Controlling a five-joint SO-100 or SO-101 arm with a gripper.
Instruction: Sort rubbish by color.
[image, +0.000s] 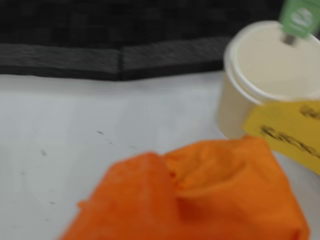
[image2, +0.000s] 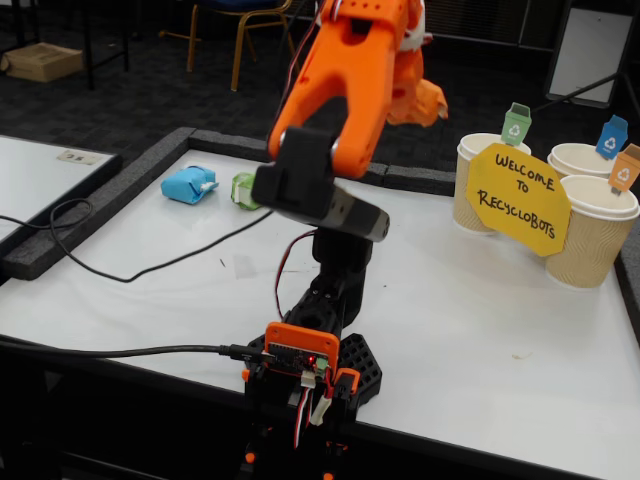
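Gripper (image2: 425, 100) hovering high near cups, fingers closed on an orange wad | blue wad (image2: 188, 185) and green wad (image2: 243, 190) sitting far-left on table (image2: 480, 320) | you're needing a wide swing, approaching from above.

The whole wrist view is blurred. In it the orange crumpled wad held in the grip is cut off by the bottom edge. The yellow paper sign (image: 290, 132) runs off the right edge, its lettering unreadable. In the fixed view the arm hides part of the small light green crumpled wad (image2: 243, 189).
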